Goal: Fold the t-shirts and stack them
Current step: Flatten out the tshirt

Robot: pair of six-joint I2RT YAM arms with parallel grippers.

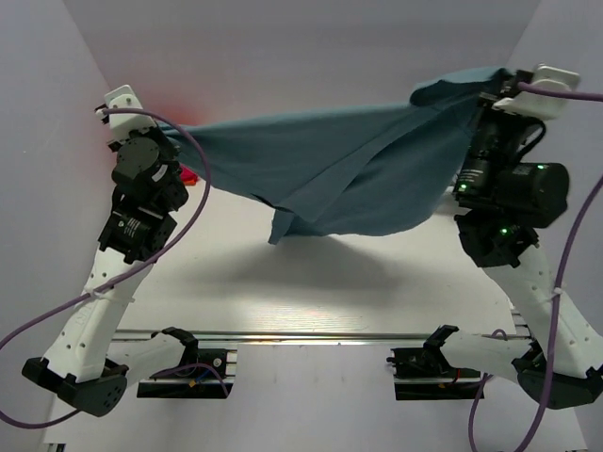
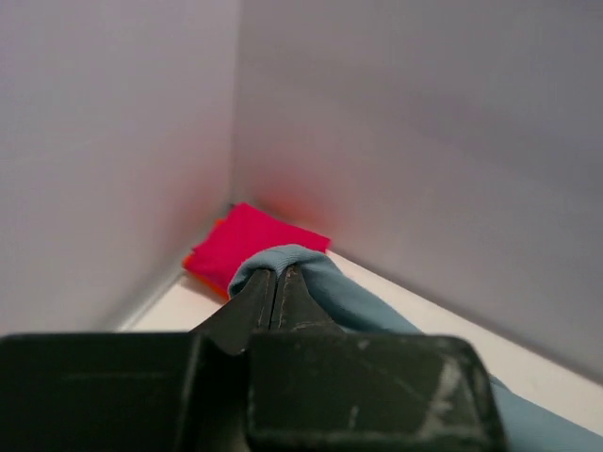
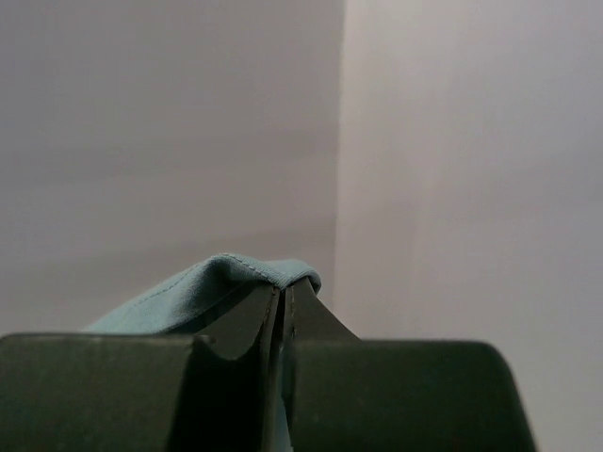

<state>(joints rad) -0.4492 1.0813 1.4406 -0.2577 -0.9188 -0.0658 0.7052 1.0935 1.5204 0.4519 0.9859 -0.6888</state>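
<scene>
The left hand [image 2: 280, 278] and right hand [image 3: 284, 294] clamp the teal t-shirt [image 1: 330, 169] aloft, its cloth half-hiding the pink t-shirt [image 2: 252, 237].

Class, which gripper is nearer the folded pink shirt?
Left. Gripping the teal shirt, the left gripper hangs just before the pink shirt; the right gripper is across the table.

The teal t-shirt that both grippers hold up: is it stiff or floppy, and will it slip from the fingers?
Likely floppy: the teal t-shirt sags and folds between the left gripper and right gripper. Probably light, since small pinches carry it. Slipping seems unlikely; cloth bunches over both closed jaws.
</scene>
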